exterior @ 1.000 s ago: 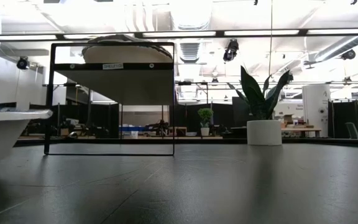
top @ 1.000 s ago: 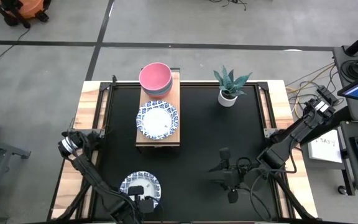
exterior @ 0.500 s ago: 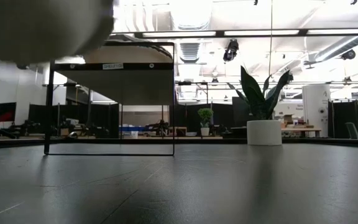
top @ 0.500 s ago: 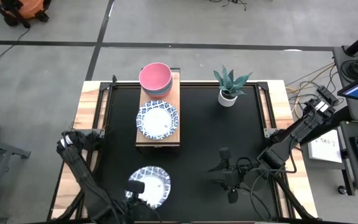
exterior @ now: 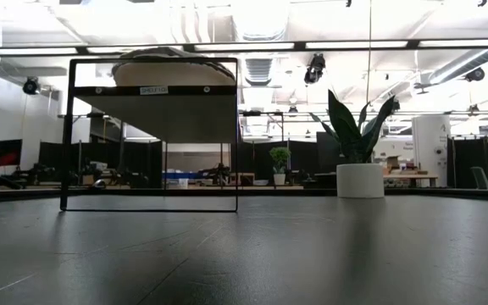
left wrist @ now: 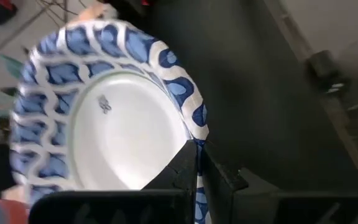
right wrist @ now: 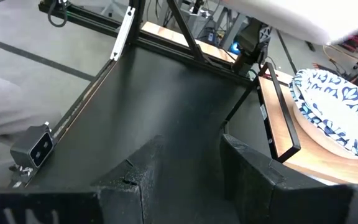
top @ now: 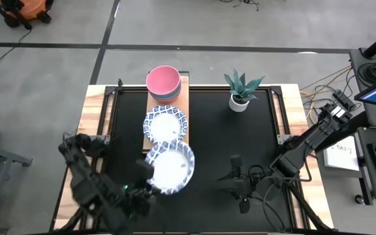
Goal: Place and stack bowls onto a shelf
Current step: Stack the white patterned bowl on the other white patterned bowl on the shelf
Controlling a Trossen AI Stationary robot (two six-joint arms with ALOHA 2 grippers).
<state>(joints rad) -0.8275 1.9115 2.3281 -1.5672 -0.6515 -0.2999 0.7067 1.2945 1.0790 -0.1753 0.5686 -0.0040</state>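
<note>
Nearest the front edge of the black tabletop (top: 220, 140), the left arm reaches in from the left corner, and the left gripper (top: 146, 181) is clamped on the rim of a white dish with a blue patterned rim (top: 170, 167). From overhead, this held dish sits just in front of the near end of the shelf (top: 183, 147) and overlaps it slightly, and it covers the near edge of the dish already lying there. Through the left wrist camera the held dish (left wrist: 107, 115) fills most of the picture, its blue rim pinched between the two dark fingers (left wrist: 182, 168), with the dark tabletop behind it.

Toward the front right, the right gripper (top: 239, 185) waits low over the table, well apart from the shelf. Its own camera shows the two fingers (right wrist: 132, 177) spread with bare tabletop between them.

Farther back, the light-wood shelf runs away from the front edge, raised on a thin black frame (exterior: 151, 135). A second patterned dish (top: 165, 123) lies on its middle; the right wrist camera catches that dish (right wrist: 337, 115) resting on the plank. Beyond it, at the far end, a pink bowl (top: 162, 79) sits nested on top of another bowl, whose bluish edge (top: 164, 98) just shows beneath it.

To the right of the shelf's far end, apart from it, stands a small plant in a white pot (top: 239, 102).
</note>
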